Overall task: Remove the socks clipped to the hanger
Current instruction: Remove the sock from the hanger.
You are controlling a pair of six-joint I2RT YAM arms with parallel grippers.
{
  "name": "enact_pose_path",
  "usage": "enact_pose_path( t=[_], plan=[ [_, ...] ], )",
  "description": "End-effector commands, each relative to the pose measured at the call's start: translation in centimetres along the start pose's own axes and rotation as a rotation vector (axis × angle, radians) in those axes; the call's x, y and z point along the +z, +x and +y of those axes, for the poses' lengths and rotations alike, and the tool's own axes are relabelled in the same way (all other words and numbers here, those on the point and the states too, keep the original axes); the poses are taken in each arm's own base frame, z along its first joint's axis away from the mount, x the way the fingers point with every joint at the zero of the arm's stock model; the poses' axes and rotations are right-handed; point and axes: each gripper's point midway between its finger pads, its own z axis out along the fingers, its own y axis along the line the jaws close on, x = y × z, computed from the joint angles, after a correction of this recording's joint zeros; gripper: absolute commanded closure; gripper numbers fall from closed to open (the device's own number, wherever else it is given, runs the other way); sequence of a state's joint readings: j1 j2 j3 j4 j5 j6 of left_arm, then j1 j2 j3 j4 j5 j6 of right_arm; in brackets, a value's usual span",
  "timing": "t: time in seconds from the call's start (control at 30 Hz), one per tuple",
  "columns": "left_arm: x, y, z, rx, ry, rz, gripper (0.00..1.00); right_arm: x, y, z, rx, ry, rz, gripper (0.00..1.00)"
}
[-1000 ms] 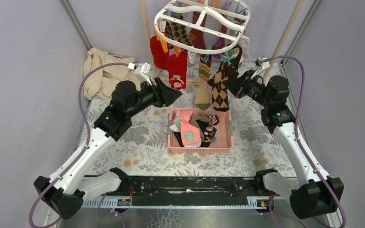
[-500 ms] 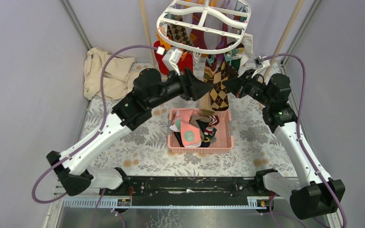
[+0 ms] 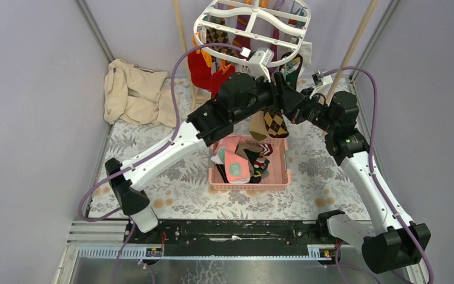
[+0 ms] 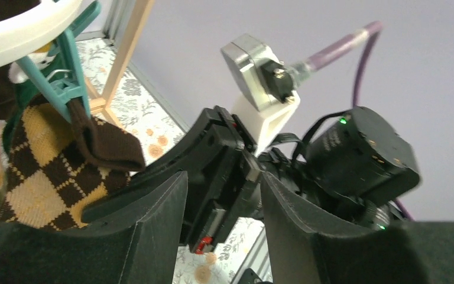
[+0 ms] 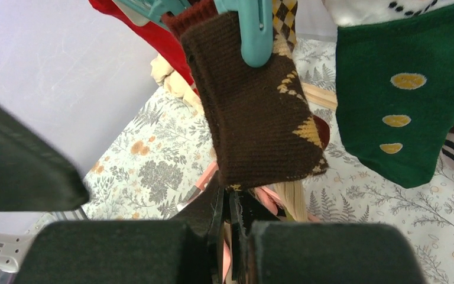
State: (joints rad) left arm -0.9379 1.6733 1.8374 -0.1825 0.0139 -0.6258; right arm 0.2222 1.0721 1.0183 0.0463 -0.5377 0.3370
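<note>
You can read no text anywhere; the pale patch on the pink sock (image 3: 230,157) in the basket (image 3: 249,185) is too small.

Socks (image 3: 200,66) hang thick under the hanger (image 3: 252,23) at the table's (image 3: 177,189) far edge, with the left gripper (image 4: 223,177) and right gripper (image 5: 227,198) crowded together there. A basket (image 3: 281,168) blocks the centre and a cloth (image 3: 133,94) the far left corner. The side edges give passage.

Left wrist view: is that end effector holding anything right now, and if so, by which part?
Nothing is held. The left end effector stands open, and no sock or clip lies between its fingers.
</note>
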Motion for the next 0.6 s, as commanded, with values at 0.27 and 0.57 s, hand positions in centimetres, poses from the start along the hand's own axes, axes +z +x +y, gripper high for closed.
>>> enact_pose_path(
  t=[0.27, 0.57],
  plan=[
    [0.6, -1.6, 2.7, 0.081, -0.201, -0.109, 0.45, -0.8, -2.5, 1.7, -0.098, 0.037, -0.038, 1.0],
    [0.6, -2.3, 5.5, 0.157, -0.337, -0.135, 0.43, -0.4, -2.3, 2.5, -0.11, 0.034, -0.022, 1.0]
  ],
)
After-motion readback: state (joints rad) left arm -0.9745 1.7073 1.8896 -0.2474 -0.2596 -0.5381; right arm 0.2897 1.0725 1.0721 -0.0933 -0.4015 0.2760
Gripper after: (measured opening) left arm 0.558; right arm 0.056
